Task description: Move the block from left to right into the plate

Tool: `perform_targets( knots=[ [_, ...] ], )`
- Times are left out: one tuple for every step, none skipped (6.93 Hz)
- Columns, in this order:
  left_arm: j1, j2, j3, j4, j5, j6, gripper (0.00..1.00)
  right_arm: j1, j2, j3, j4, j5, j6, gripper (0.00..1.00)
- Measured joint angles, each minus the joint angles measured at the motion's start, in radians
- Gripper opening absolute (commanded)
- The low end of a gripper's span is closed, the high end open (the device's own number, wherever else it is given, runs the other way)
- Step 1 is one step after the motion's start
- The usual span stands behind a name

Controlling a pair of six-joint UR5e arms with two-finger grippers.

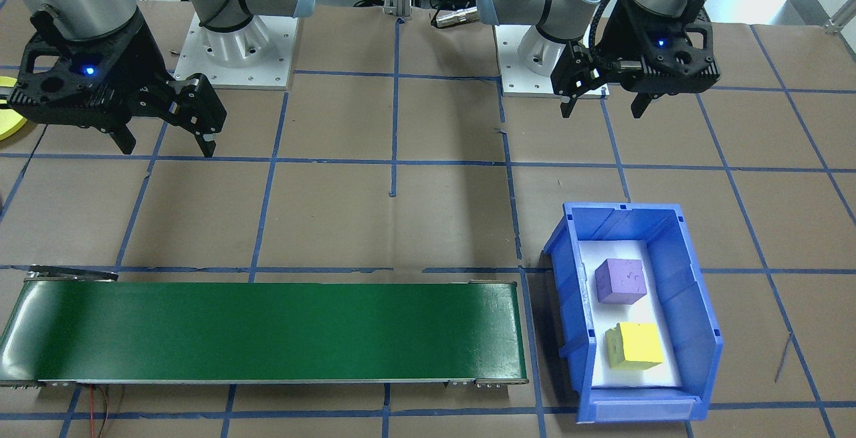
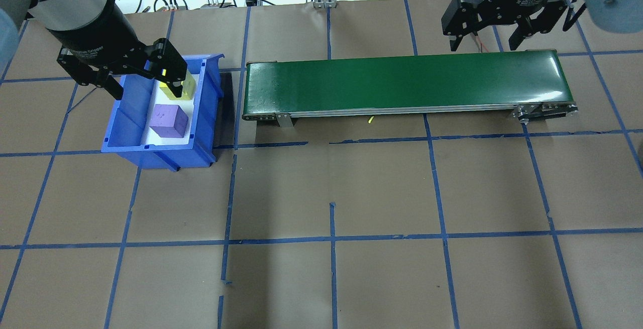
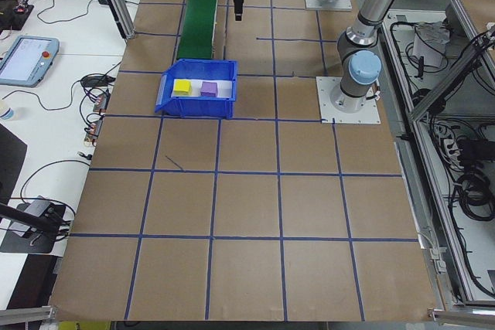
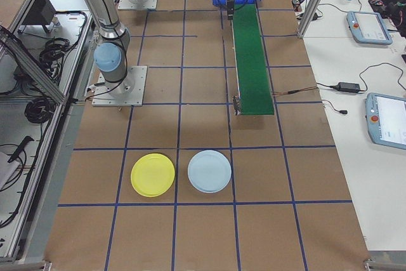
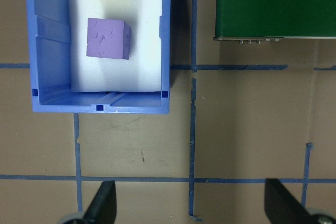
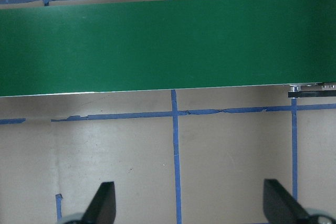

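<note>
While both blocks sit in the bin (image 1: 695,304), purple (image 1: 621,281) at 12 o'clock of yellow (image 1: 635,345), the left gripper (image 1: 605,107) hangs released, grasping nothing. The right gripper (image 1: 167,140) is likewise spread wide. The plate (image 4: 153,174) lies well apart, at 9 o'clock of a pale-blue plate (image 4: 210,171).

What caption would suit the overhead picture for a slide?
Two open grippers, left and right, hover above a blue bin of blocks and a green conveyor.

I see the blue bin (image 1: 692,304) open at the top, its walls fencing the purple block (image 1: 621,281) and the yellow block (image 1: 635,345). Beside the bin, the green conveyor (image 1: 267,331) lies long and low; open bench (image 2: 351,218) spreads beyond it.
</note>
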State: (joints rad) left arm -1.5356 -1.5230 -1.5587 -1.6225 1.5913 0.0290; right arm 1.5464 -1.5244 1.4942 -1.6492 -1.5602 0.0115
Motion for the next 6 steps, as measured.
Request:
perform_targets(
  knots=[
    [-0.002,0.001,-0.001,0.000,0.001,0.000,1.00,-0.001,0.000,0.000,0.001,0.000,-0.001,1.00],
    [-0.003,0.001,-0.002,0.002,0.001,0.000,1.00,-0.001,0.000,0.000,0.001,0.000,-0.002,1.00],
    [-0.004,0.001,-0.004,0.002,0.000,0.000,1.00,-0.001,0.000,0.000,0.002,0.000,-0.003,1.00],
    [0.002,-0.003,0.001,0.006,-0.001,0.001,1.00,-0.002,0.000,0.001,0.003,0.000,-0.003,1.00],
    [0.016,-0.016,0.008,0.036,-0.001,0.008,1.00,-0.003,0.000,0.001,0.003,0.000,-0.004,1.00],
    [0.031,-0.056,0.018,0.084,0.000,0.033,1.00,-0.004,0.000,0.001,0.003,-0.001,-0.006,1.00]
  ],
)
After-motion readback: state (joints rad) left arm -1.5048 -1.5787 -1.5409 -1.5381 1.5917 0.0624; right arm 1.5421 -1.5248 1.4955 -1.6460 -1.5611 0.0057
